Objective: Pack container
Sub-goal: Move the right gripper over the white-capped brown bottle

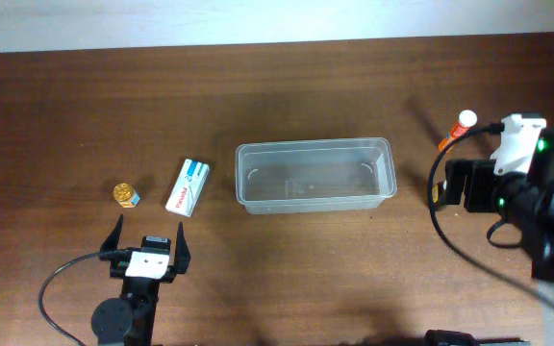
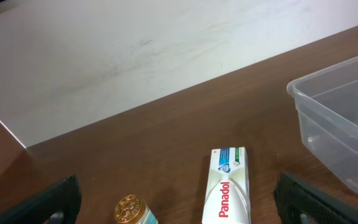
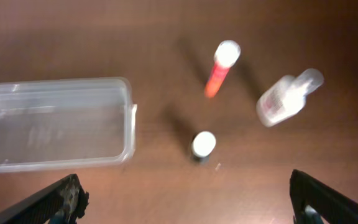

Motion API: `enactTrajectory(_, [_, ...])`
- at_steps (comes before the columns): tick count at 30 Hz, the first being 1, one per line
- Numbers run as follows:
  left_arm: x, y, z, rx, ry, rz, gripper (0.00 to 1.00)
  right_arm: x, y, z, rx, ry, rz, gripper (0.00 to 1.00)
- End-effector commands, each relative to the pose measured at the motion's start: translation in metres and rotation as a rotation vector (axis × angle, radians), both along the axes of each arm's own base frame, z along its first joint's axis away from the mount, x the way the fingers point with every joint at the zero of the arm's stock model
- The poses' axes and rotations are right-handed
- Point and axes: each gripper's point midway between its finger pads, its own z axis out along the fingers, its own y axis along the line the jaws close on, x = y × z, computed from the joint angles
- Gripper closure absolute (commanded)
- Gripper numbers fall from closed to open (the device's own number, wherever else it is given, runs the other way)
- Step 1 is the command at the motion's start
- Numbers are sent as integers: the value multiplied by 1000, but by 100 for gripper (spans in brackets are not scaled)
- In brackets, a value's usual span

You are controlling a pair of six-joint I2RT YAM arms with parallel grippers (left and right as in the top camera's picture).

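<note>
Brown wooden counter [image 1: 306,279] with two arms, read from left to right.

**Far left:** a small jar with a gold lid [image 1: 126,195] stands alone on the wood. Just to its right a white Panadol box [image 1: 188,186] lies flat, apart from the jar, its long side angled slightly off the counter's edge.

**Near edge, below these two:** the left claw [image 1: 149,238] is held well above the wood with its dark fingers spread wide and nothing between them. Its wrist view shows jar and box ahead of the opening, untouched.

**Centre:** the container [image 1: 315,183], a clear shallow tub with rounded corners and a rim, sits upright on the counter with its long side running left to right. Its floor is bare. It is near the box but does not touch it.

**Right of the tub:** an orange tube with a white cap [image 1: 457,127] stands on the wood, partly covered from above by the right arm [image 1: 527,183]. The blurred right wrist view also shows a small clear bottle [image 3: 288,98] standing beyond the tube, and a small dark item with a white top [image 3: 202,145] standing between tube and tub. All three are apart.

**Far right:** the right claw [image 3: 184,180] hangs above these items, fingers wide apart, gripping nothing.
</note>
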Motion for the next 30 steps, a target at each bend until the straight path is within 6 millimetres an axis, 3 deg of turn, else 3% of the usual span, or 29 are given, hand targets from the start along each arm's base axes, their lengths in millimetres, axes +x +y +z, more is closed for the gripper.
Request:
enactTrajectory(1, [-1,-1,0,11,-3,-8,0,7,16,-11,115,80,65,2])
enactTrajectory(9, [-1,-1,0,11,-3,-8,1,25,-9,-53,46,244,-15,2])
enactTrajectory(21, [-1,-1,0,10,-3,-8,1,43,-15,-139,90,552,-36,2])
enactTrajectory(30, [-1,-1,0,11,-3,-8,1,50,-22,-175,96,651,-26,2])
